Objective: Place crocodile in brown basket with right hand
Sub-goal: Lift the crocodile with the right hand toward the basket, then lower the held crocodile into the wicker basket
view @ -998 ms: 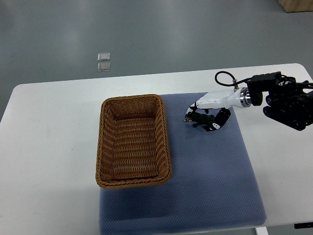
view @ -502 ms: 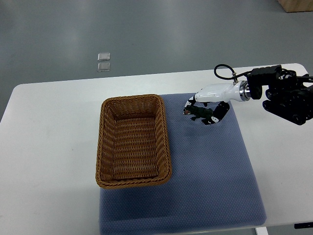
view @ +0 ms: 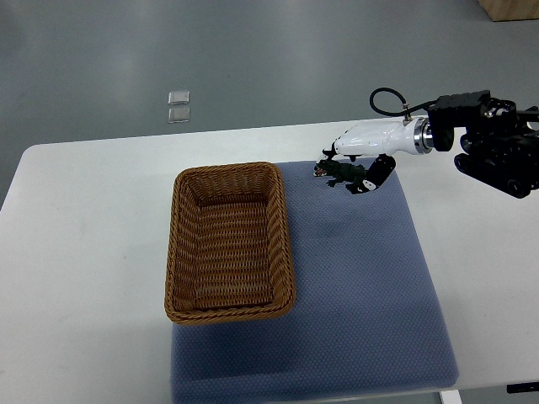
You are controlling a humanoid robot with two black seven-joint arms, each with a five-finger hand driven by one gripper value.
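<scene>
You have the right hand (view: pixel 364 151) to the right of the brown basket (view: pixel 227 169), level with the basket's far rim, its arm reaching in from the right edge of the top view; the fingers (view: pixel 370 178) are curled around the crocodile (view: pixel 340 175), so the hand is grasping the toy; the crocodile (small, dark green, lying roughly level) sits on the basket side of the hand, its head end pointing toward the basket; it is outside the basket, near the far right corner but apart from the rim; you cannot tell from this steep view whether it clears the blue mat (view: pixel 362 295); the basket stands upright on that mat's left part, with the mat spreading right of it on the white table (view: pixel 84 252).
</scene>
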